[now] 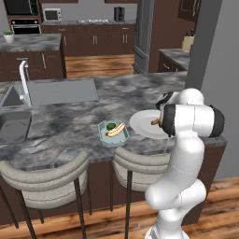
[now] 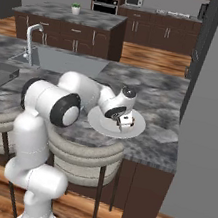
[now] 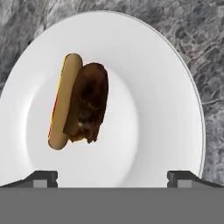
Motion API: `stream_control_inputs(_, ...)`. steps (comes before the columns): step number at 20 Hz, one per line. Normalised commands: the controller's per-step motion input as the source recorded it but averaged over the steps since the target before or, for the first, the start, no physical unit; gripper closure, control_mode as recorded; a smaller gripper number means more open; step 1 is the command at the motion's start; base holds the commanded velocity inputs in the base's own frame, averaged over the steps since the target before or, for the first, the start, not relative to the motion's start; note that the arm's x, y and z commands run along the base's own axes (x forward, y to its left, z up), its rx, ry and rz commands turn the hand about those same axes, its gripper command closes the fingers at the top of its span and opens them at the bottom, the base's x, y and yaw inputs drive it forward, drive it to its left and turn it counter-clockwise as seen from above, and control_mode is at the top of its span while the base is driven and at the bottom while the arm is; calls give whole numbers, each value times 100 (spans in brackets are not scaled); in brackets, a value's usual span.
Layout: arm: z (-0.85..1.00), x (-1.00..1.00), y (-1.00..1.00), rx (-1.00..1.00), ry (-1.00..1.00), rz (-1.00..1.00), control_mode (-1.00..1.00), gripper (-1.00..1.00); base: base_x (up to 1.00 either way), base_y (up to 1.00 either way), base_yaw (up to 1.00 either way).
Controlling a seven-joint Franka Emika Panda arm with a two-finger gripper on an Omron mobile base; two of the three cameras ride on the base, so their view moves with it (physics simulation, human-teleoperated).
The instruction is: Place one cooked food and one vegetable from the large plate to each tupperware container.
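Observation:
The large white plate (image 3: 144,87) holds an orange-tan elongated piece (image 3: 65,100) with a darker brown oval lump (image 3: 89,103) lying against it. My gripper (image 3: 113,178) hovers over the plate's near rim, open, with its tips wide apart and nothing between them. From the right base, the gripper (image 2: 124,123) points down at the plate (image 2: 98,121). The pale blue-green octagonal tub (image 1: 113,138) sits just left of the plate (image 1: 140,122) and contains the sausage in its bun (image 1: 116,130) and the dark green lump (image 1: 110,126). The grey rectangular tub (image 1: 14,127) sits far left.
A steel sink basin (image 1: 60,91) and white faucet (image 1: 23,81) lie at the back left of the marbled counter (image 1: 65,121). Two padded stools (image 1: 46,179) stand along the counter's front edge. A grey wall (image 2: 214,99) rises close on the right.

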Motion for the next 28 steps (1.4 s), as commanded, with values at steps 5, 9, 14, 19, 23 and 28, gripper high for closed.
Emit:
stream_control_inputs(5, -38, 50, -11, 0, 2, 0, -100, -100, 0, 0, 0)
stream_control_inputs(9, -39, 73, -16, 0, 6, 0, -100, -100, 0, 0, 0)
stream_control_inputs(14, -42, 78, -4, 0, 0, 2, -100, -100, 0, 0, 0)
stream_control_inputs(19, -34, 23, 0, 0, 0, 0, -100, 100, 0, 0, 0)
stream_control_inputs(23, 3, -31, -17, 0, -10, 0, -100, 100, 0, 0, 0)
stream_control_inputs(28, 30, -24, -9, 0, -15, 2, -100, 100, 0, 0, 0)
